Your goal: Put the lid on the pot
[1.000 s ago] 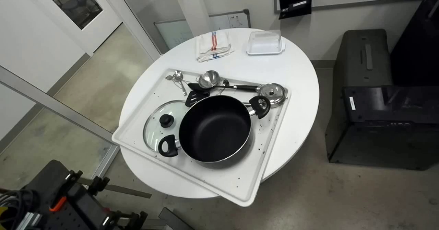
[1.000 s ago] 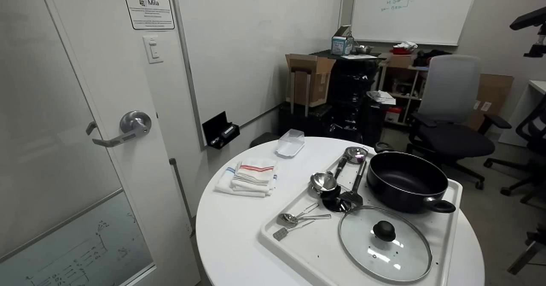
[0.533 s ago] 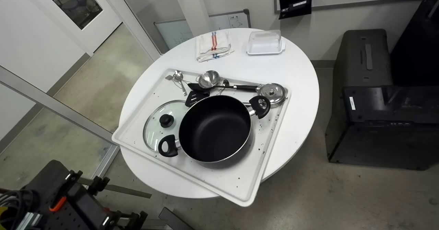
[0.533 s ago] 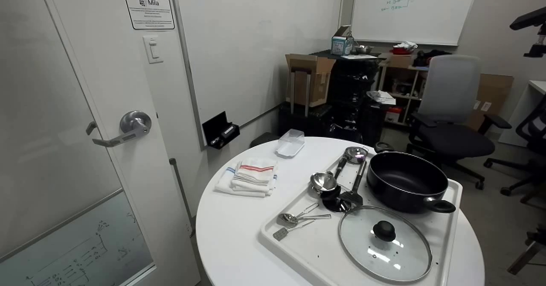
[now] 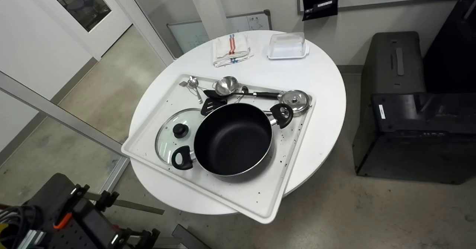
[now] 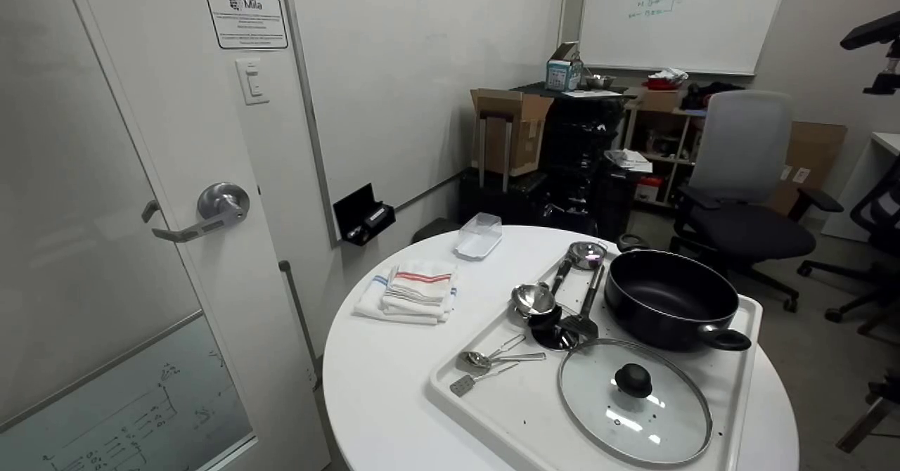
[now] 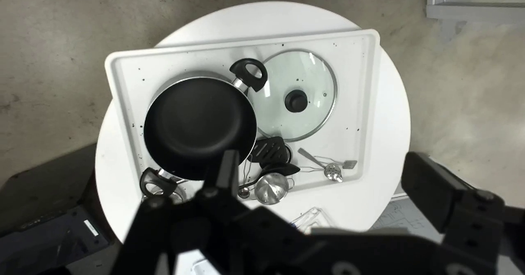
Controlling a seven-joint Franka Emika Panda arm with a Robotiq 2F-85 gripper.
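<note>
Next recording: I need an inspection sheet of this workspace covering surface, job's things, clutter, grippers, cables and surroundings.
Surface: round white table; on it a rectangular white tray with scattered dark specks, overhanging the table edge.
Job's things: wide round black pot, uncovered, on the tray; round clear glass lid with black knob, beside it, one black loop handle overlapping it in the wrist view.
Clutter: black slotted spatula, small shiny metal utensils, folded white striped towel, clear-topped plastic dish.
Grippers: black two-finger gripper, open, nothing seen held.
Cables: dark cable bundle, lower left of an exterior view.
Surroundings: grey-backed office chair, metal lever door handle.
</note>
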